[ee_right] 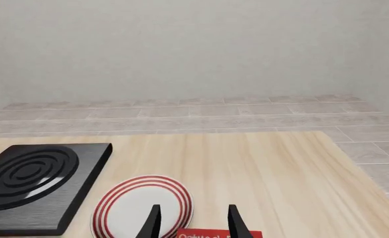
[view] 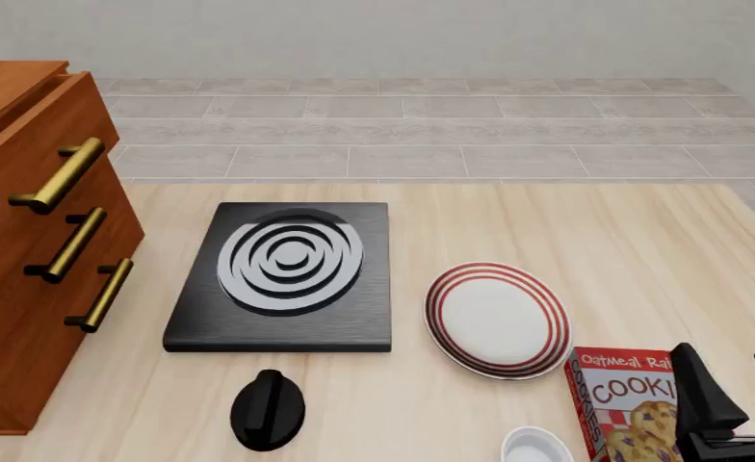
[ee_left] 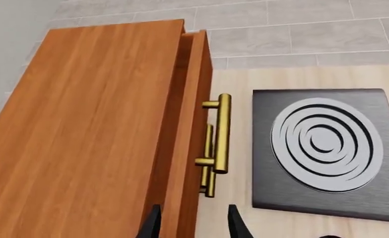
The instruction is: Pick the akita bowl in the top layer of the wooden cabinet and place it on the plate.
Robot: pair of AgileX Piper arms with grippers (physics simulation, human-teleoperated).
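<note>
The wooden cabinet (view: 18, 318) stands at the table's left. Its top layer (view: 63, 120) is pulled out a little; in the left wrist view a narrow gap shows behind the drawer front (ee_left: 196, 89). The akita bowl is hidden. My left gripper (ee_left: 193, 226) is open, hovering above the cabinet's front edge near the brass handle (ee_left: 222, 134), touching nothing. The plate (view: 497, 318), white with red rings, lies right of centre and also shows in the right wrist view (ee_right: 143, 206). My right gripper (view: 734, 383) is open and empty at the near right, its fingers (ee_right: 152, 223) by the cookie box, to the right of the plate.
A black stove (view: 288, 274) with white rings lies between cabinet and plate. A black knob-like object (view: 269, 409) sits in front of it. A red cookie box (view: 624, 404) and a plain small white bowl (view: 535, 448) sit near the front edge, beside the right gripper.
</note>
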